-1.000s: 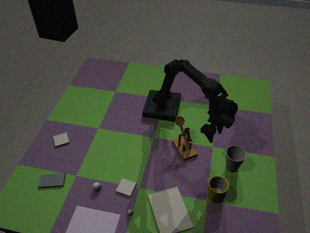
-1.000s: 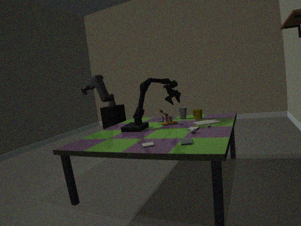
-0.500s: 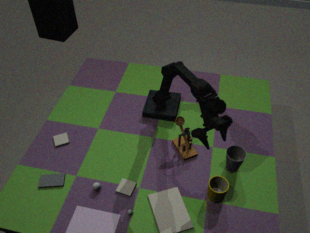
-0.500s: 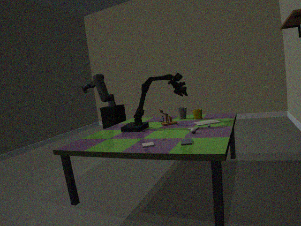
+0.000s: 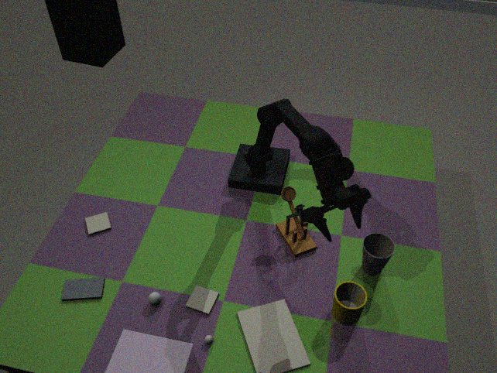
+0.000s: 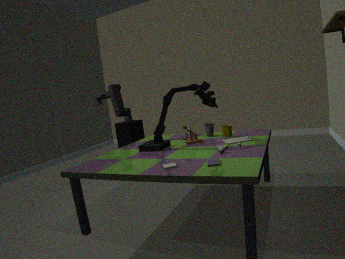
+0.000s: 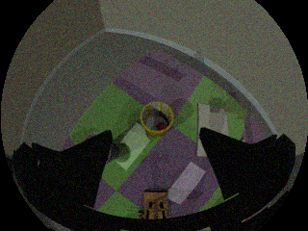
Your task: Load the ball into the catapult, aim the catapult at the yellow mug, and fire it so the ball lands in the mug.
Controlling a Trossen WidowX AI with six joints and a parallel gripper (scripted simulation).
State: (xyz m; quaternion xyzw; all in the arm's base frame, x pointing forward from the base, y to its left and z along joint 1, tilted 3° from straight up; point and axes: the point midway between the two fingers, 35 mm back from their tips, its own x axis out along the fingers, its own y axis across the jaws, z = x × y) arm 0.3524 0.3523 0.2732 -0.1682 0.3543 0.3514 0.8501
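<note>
From where I stand, the table (image 5: 132,170) wears a smooth checkered top of green and purple squares. On its left side lie flat tiles and slabs: a small pale square (image 5: 97,222), a dull grey one (image 5: 83,289), a large pale sheet (image 5: 148,355), a tilted pale tile (image 5: 202,299) and a long pale board (image 5: 272,337), five in all. Two round white balls rest among them, the larger ball (image 5: 155,297) and a smaller ball (image 5: 208,338), both well apart from the little wooden catapult (image 5: 296,230), whose spoon-shaped arm stands raised on an orange base. The matte black arm (image 5: 309,140) hangs its gripper (image 5: 339,220) high over the table, fingers spread wide and holding nothing. Further right stand two cups: a grey tapered cup (image 5: 377,252) and the yellow mug (image 5: 349,302).
</note>
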